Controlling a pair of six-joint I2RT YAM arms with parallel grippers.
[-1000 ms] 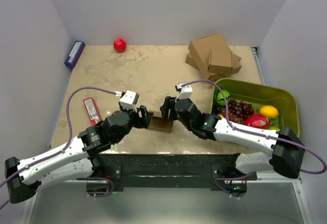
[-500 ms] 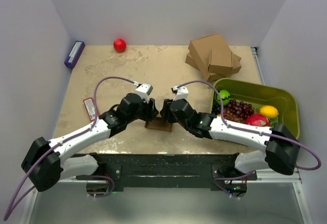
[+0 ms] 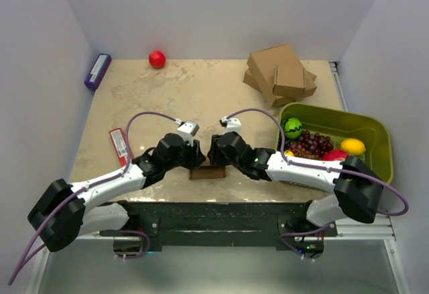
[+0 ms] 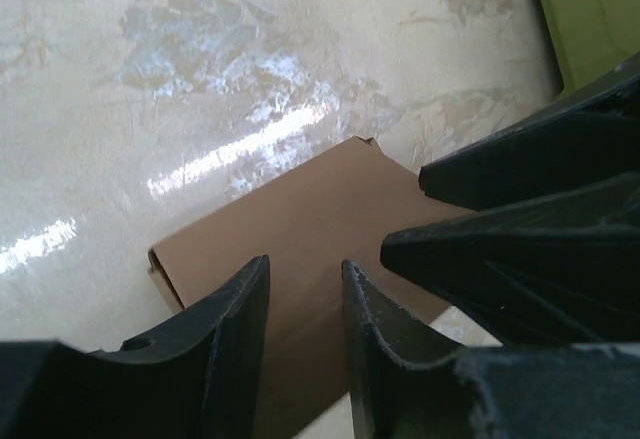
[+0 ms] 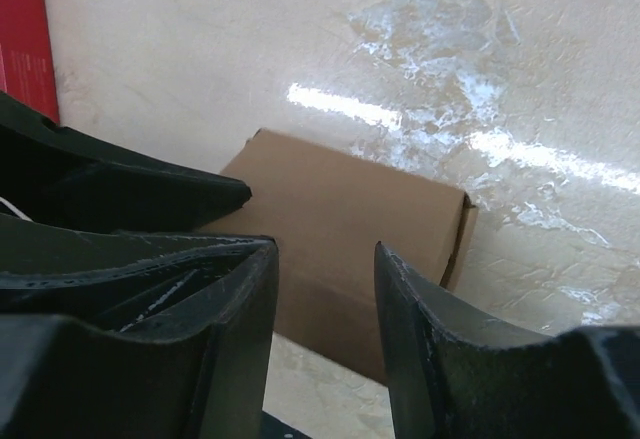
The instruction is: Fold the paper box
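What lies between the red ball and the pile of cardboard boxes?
Only bare table, seen in the top view, separates the red ball from the cardboard boxes.

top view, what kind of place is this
Probably a robot lab test cell: a table boxed in by plain white walls, the left arm and right arm mounted at its near edge, and scattered props such as a green bin of fruit and a red ball.

The right tool (image 5: pixel 325 255) hangs parted over the paper box (image 5: pixel 350 209).
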